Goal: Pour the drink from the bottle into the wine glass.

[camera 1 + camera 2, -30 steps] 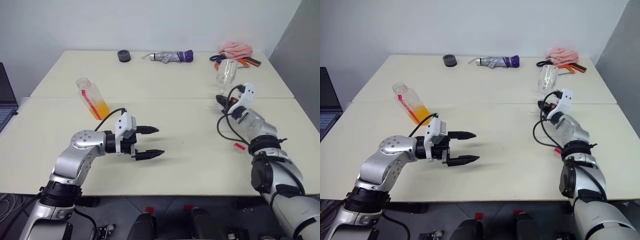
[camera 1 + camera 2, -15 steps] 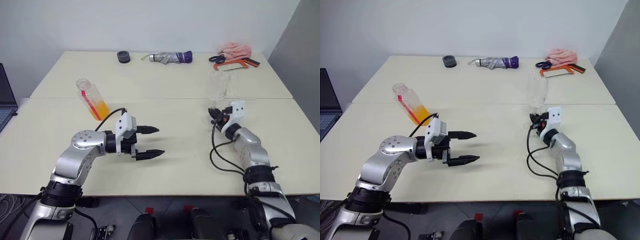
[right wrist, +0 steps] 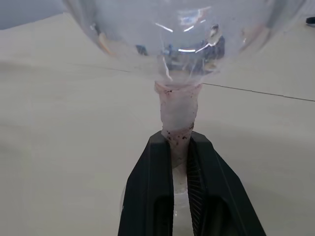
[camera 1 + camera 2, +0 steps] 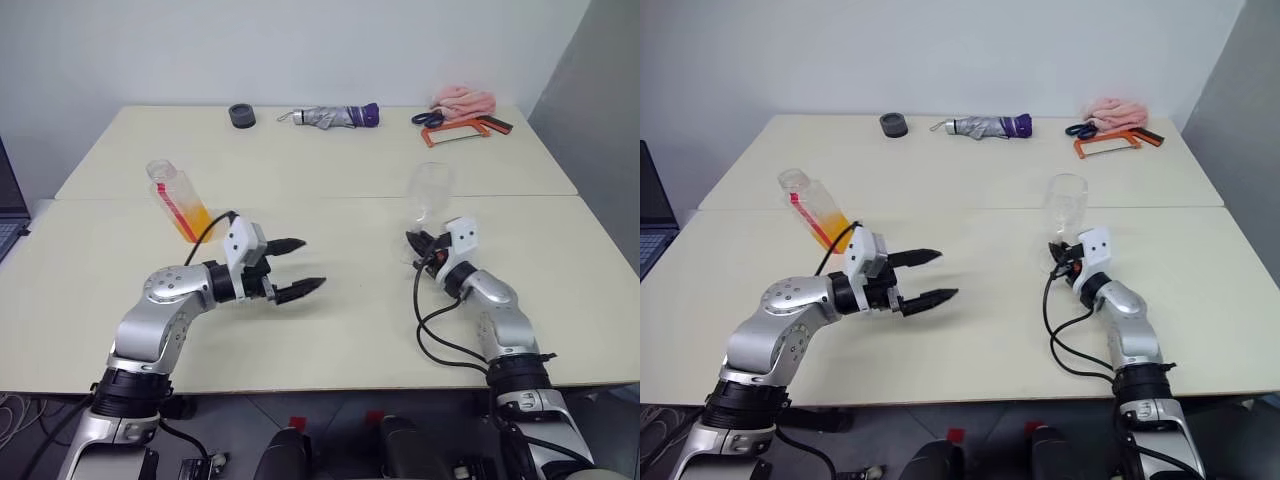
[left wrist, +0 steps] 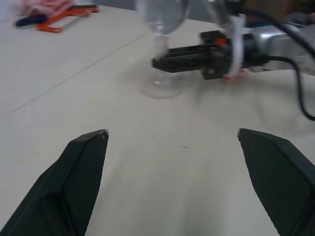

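Held upright right of center just above the table [image 4: 330, 340], the wine glass [image 4: 1065, 203] has its stem pinched by the right gripper [image 3: 179, 147], fingers pressed tight around it. Off to the left sits the bottle [image 4: 180, 200], upright, cap off, orange drink [image 4: 196, 220] in its lower part. Just near of it hovers the left gripper [image 4: 296, 268], fingers spread wide. At the far edge lie a folded umbrella [image 4: 330, 116], scissors [image 4: 428, 118], and a pink cloth [image 4: 465, 99].
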Motion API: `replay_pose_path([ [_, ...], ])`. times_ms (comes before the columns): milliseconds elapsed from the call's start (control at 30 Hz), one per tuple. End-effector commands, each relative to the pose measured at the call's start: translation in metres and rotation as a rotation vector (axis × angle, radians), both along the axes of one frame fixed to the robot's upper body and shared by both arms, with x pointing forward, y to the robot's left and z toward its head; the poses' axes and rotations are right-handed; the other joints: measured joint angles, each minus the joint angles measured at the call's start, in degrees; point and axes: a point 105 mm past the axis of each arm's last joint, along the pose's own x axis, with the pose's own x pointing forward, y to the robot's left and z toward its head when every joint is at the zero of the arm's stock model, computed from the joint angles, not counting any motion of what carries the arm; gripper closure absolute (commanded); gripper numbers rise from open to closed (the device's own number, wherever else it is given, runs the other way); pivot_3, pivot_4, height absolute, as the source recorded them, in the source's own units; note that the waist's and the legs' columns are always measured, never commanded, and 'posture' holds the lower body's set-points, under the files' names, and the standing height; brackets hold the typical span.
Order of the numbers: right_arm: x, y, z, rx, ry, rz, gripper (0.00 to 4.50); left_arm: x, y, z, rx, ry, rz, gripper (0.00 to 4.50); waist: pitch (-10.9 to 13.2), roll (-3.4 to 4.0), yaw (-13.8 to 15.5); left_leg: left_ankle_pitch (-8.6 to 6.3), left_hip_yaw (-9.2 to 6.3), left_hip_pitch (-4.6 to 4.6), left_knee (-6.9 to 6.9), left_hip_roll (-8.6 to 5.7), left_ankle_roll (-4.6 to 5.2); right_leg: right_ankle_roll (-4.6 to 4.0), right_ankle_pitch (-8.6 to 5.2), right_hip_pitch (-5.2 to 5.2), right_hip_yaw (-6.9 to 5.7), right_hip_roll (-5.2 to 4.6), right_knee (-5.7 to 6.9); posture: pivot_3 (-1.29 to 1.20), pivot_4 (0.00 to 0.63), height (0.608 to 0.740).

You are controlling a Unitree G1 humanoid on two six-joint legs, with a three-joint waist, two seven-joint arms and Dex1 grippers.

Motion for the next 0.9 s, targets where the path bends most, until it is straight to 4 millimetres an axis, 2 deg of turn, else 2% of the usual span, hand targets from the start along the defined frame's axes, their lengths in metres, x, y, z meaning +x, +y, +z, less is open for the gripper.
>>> replay_pose_path([
  [33,0.0,0.044,0.038,0.007,-0.141,0.135,4.4,0.005,0.021,0.013,-0.024,-0.075,0.147,0.0,0.0,0.01,-0.3,0.0,0.0,-0.01,-0.02,0.04,0.0,0.0,0.0,-0.03,0.01,-0.01,0.0,0.0,0.15,0.74],
  [233,0.011,0.091,0.043,0.002,-0.148,0.251,4.4,-0.008,0.039,0.014,-0.027,-0.074,0.225,0.0,0.0,0.01,0.0,0.01,-0.03,-0.07,-0.01,0.23,-0.02,-0.01,0.01,-0.02,-0.06,-0.11,-0.02,0.0,0.15,0.74],
  [333,0.017,0.108,0.036,-0.035,-0.132,0.291,4.4,-0.016,0.043,0.02,-0.026,-0.076,0.221,0.0,0.0,0.01,0.4,0.01,-0.03,-0.07,-0.01,0.12,-0.03,-0.01,0.01,-0.03,-0.06,-0.2,-0.03,0.0,0.15,0.74],
  [600,0.027,0.111,0.026,-0.091,-0.154,0.287,4.4,-0.025,0.05,0.037,-0.003,-0.101,0.219,0.0,0.0,0.02,0.6,0.02,-0.06,-0.09,-0.03,0.03,-0.04,-0.01,0.01,-0.03,-0.08,-0.24,-0.04,0.0,0.15,0.74],
  [833,0.028,0.107,0.018,-0.086,-0.137,0.281,4.4,-0.028,0.043,0.052,0.003,-0.128,0.18,0.0,0.0,0.02,0.4,0.03,-0.05,-0.08,-0.08,0.05,-0.05,-0.01,0.01,-0.04,-0.07,-0.2,-0.04,0.0,0.15,0.74],
  [900,0.027,0.107,0.018,-0.079,-0.137,0.285,3.67,-0.027,0.041,0.054,0.007,-0.134,0.176,0.0,0.0,0.02,0.4,0.03,-0.05,-0.08,-0.08,0.04,-0.05,-0.01,0.01,-0.03,-0.07,-0.2,-0.04,0.0,0.15,0.74],
])
